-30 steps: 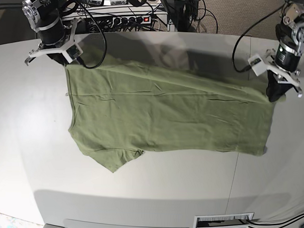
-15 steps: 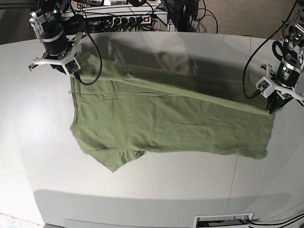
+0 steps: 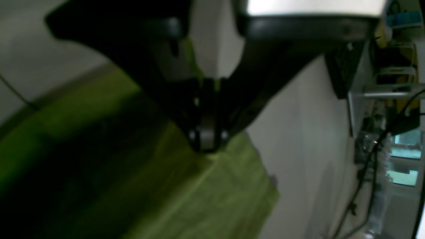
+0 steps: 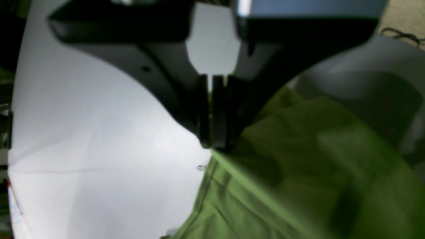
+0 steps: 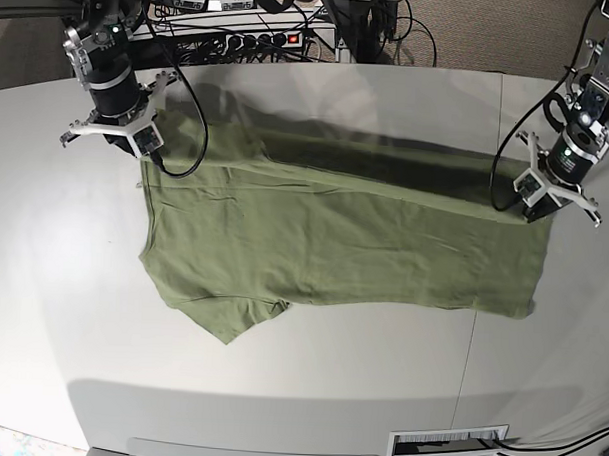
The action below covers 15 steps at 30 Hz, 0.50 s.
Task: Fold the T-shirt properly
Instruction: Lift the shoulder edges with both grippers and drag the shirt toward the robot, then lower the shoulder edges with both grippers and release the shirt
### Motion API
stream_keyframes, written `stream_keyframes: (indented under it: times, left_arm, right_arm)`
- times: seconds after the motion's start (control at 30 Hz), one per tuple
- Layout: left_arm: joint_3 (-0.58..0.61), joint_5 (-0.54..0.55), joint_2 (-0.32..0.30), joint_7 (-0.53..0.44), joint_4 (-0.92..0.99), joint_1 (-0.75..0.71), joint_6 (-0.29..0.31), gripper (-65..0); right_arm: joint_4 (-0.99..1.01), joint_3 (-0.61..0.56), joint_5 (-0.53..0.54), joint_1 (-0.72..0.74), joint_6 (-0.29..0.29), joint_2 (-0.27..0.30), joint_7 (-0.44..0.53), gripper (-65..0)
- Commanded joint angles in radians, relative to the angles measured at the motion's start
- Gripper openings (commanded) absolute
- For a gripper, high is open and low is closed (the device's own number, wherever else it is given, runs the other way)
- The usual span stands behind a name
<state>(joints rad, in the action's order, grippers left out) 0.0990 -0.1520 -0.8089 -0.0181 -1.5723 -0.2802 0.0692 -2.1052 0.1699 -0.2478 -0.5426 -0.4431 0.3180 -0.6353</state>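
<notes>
The olive-green T-shirt [image 5: 334, 239] lies spread across the grey table [image 5: 309, 388], one sleeve pointing to the near left. Its far edge is lifted into a shadowed fold. My left gripper [image 5: 538, 208], at the right of the base view, is shut on the shirt's far right corner. In the left wrist view its fingertips [image 3: 207, 141] pinch the green cloth [image 3: 206, 199]. My right gripper [image 5: 140, 147], at the left of the base view, is shut on the far left corner. In the right wrist view it [image 4: 212, 144] closes on the shirt's edge [image 4: 298, 186].
A power strip [image 5: 261, 34] and a tangle of cables run along the table's back edge. Cables [image 5: 508, 125] loop off both arms above the shirt. A slotted vent [image 5: 447, 443] sits at the near right edge. A seam [image 5: 470, 364] crosses the table on the right.
Both grippers have moved down with the shirt's far edge held. The cloth behind them now lies on the table in shadow along the back.
</notes>
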Motion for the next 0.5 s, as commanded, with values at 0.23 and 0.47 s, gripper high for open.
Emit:
stream_keyframes:
  times: [0.23,0.47]
  left_arm:
    - [-0.010,-0.008,-0.020,-0.058,-0.012,0.019,0.035,-44.3]
    - [-0.010,-0.007,-0.021,-0.057,-0.012,0.019,0.036,-44.3]
  right_arm:
    - [0.032,0.006,-0.061,0.031,0.048,0.011,0.014,-64.0]
    - [0.032,0.007,-0.091,0.034,0.052,0.011,0.008,-61.7]
